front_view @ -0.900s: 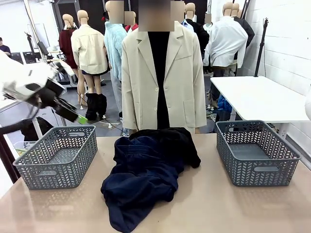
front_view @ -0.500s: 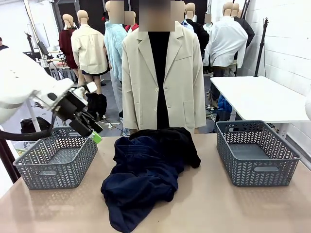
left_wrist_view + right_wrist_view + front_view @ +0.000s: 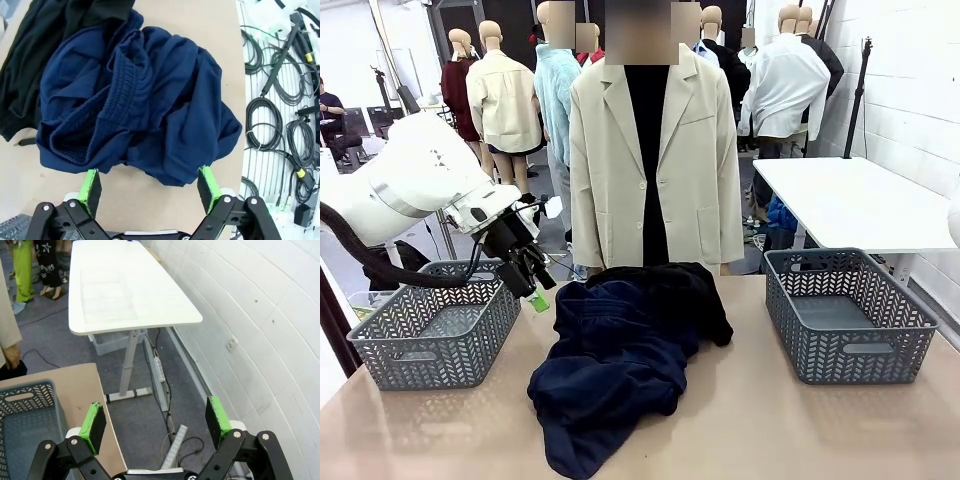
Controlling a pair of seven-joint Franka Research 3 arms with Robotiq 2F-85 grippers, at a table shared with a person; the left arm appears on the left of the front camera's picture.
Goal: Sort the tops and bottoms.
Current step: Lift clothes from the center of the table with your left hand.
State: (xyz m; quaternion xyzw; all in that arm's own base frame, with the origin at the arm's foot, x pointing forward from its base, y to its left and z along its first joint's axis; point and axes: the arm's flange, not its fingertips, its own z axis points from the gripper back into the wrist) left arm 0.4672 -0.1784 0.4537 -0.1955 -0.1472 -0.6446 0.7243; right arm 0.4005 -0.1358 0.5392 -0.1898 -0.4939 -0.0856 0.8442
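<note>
1. Front view: the left gripper, jaws spread and empty, hangs just beside the crumpled navy-blue fabric bottoms, heaped mid-table.
2. Left wrist view: their ribbed elastic waistband lies bunched on top. Pinching that thick ridge looks surer than a loose fold.
3. Right wrist view: the right gripper is released and empty, out past the table edge.

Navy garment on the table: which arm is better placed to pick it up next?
Left. Its open fingers hover by the navy garment, aimed at it; the right arm's fingers point off the table, beyond the grey basket.
</note>
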